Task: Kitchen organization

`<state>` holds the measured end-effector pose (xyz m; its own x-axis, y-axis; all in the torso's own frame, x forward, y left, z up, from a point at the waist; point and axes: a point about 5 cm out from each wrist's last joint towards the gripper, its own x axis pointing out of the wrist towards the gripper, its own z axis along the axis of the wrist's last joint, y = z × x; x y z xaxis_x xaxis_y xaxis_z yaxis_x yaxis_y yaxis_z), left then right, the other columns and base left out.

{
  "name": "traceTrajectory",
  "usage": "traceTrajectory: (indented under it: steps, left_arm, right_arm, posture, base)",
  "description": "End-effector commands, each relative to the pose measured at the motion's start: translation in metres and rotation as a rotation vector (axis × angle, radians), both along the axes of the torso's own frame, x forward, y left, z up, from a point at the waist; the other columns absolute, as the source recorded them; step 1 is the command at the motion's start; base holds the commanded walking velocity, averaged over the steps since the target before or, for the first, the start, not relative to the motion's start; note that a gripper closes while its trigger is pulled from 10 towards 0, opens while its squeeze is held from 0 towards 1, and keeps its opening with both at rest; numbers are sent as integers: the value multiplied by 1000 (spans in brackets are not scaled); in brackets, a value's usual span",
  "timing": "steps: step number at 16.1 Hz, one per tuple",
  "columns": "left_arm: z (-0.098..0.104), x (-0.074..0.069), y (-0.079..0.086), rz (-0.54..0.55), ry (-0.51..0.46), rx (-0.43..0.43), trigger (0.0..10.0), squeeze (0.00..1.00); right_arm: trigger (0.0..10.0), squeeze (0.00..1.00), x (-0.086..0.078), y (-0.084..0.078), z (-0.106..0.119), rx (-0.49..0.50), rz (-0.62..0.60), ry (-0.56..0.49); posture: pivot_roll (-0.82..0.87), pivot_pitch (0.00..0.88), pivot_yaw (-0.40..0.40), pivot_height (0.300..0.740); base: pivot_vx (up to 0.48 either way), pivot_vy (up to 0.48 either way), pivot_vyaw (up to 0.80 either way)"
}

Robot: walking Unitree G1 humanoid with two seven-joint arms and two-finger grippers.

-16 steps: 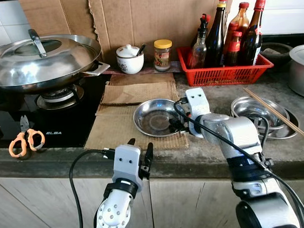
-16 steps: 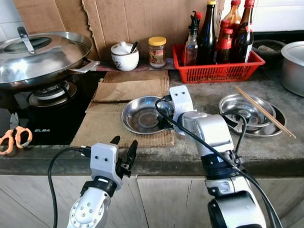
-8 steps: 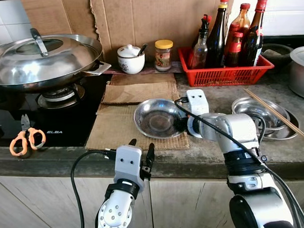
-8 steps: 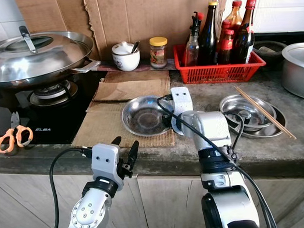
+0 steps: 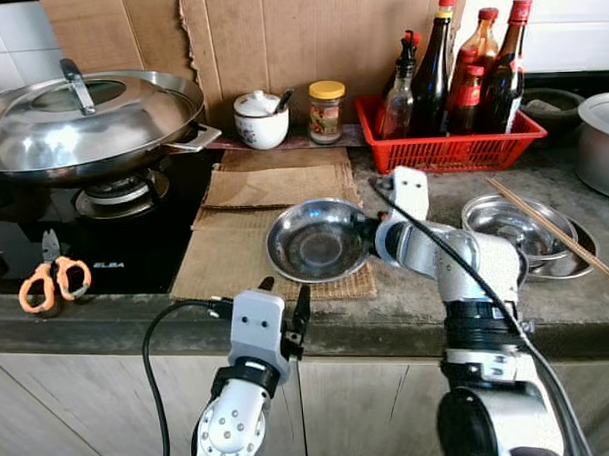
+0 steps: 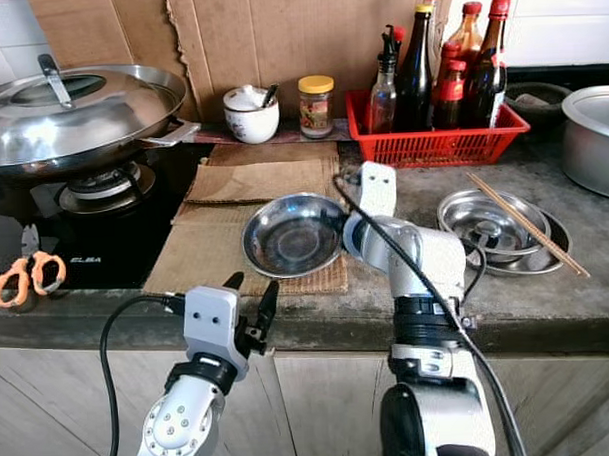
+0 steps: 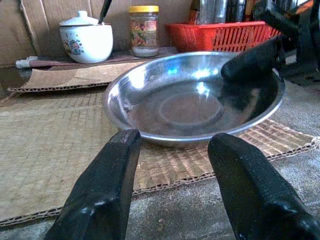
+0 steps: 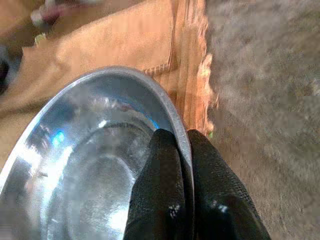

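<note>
A: Pinching the rim of the steel dish (image 5: 316,241), the right end effector (image 8: 184,165) has one black finger inside the bowl and one outside; the right wrist view shows the metal edge clamped between them

B: Change against the frames from a second ago?

A: The far-right edge of the dish is now raised. Its rim sits tilted, the side towards the right end effector higher, where earlier it lay flat on the cardboard mat (image 5: 235,252). The right wrist has also rotated upward and drawn back slightly toward the red basket (image 5: 452,143)

B: Is the dish clear of the mat?

A: Cannot tell for certain. In the left wrist view the far-left underside appears to touch or nearly touch the cardboard, so I judge it a partial lift, a tilt rather than a full pick

B: Left side?

A: The left end effector (image 5: 282,304) hovers off the front edge of the tabletop (image 5: 407,309), fingers spread wide, holding nothing, aimed at the dish

B: Meaning for the task?

A: The grasp looks secure enough to carry. A likely destination is the stacked steel dishes (image 5: 520,230) with the chopsticks (image 5: 550,224) lying across them, just beside on the right; those chopsticks could obstruct nesting
</note>
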<state>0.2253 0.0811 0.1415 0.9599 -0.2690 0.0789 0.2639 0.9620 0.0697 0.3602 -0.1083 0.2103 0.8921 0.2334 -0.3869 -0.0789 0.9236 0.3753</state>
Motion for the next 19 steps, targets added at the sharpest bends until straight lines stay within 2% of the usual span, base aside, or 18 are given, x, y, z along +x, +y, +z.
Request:
traceTrajectory:
  steps: [1, 3, 6, 7, 8, 9, 10, 11, 14, 19]
  left_arm:
    - [-1, 2, -1, 3, -2, 4, 10000, 0]
    - [0, 2, -1, 4, -4, 3, 10000, 0]
    - [0, 3, 0, 7, -5, 1, 10000, 0]
    - [1, 3, 0, 7, -6, 0, 10000, 0]
    - [1, 3, 0, 7, -6, -1, 10000, 0]
    - [2, 3, 0, 7, -8, -1, 10000, 0]
    - [2, 3, 0, 7, -8, -2, 10000, 0]
    - [4, 4, -1, 5, -13, -10, 10000, 0]
    - [7, 4, -1, 9, -33, -16, 10000, 0]
    - [12, 4, -1, 6, -60, -23, 10000, 0]
  right_arm:
    - [0, 0, -2, -4, -3, 110, -76, -13]
    - [0, 0, -5, 0, 4, 216, -109, -106]
    - [0, 0, -11, 0, 14, 265, -168, -259]
    - [0, 0, -15, 1, 16, 225, -171, -310]
    - [0, 0, -22, 1, 21, 164, -176, -403]
    - [0, 0, -29, 5, 27, 126, -125, -495]
    - [0, 0, -33, 7, 29, 98, -98, -538]
    - [0, 0, -48, 13, 35, 36, -44, -688]
    - [0, 0, -60, 13, 28, -131, -18, -780]
    - [0, 0, -74, 10, 19, -173, -17, -842]
  posture:
    - [72, 0, -53, 740]
    - [72, 0, -51, 740]
    - [71, 0, -46, 740]
    - [71, 0, -46, 740]
    - [72, 0, -44, 740]
    - [70, 0, -42, 740]
    - [70, 0, -42, 740]
    - [69, 0, -41, 740]
    - [70, 0, -41, 740]
    - [62, 0, -38, 740]
  base:
    - [0, 0, 0]
    - [0, 0, 0]
    - [0, 0, 0]
    - [0, 0, 0]
    - [0, 0, 0]
    - [0, 0, 0]
    - [0, 0, 0]
    - [0, 0, 0]
    - [0, 0, 0]
    - [0, 0, 0]
